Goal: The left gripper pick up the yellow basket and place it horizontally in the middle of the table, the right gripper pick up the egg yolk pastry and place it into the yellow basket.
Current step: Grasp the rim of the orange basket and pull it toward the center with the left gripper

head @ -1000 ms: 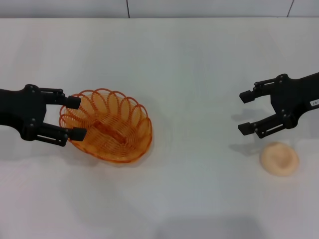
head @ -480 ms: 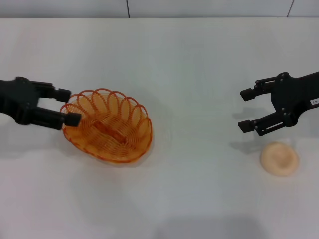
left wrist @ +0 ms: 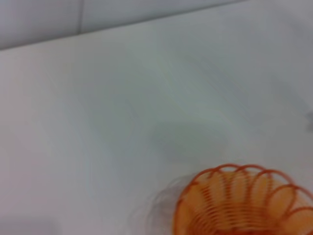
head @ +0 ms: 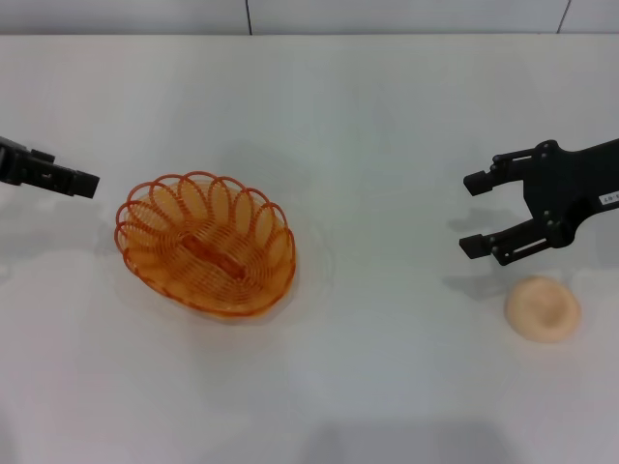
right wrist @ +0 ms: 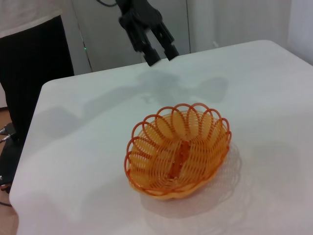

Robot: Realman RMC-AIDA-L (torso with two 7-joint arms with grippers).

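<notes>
Head view: yellow basket (head: 206,245) upright on table (head: 387,116), left of centre. Left gripper (head: 70,181) at left edge, clear of basket. Right gripper (head: 476,214) at right, fingers apart, above egg yolk pastry (head: 543,308).
Left wrist view: basket rim at lower right.
Right wrist view: basket centre; left gripper (right wrist: 164,54) upper centre, fingers wide apart, empty.

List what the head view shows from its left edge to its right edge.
Black left claw → oval yellow wire basket → black right claw → round pale peach pastry.
</notes>
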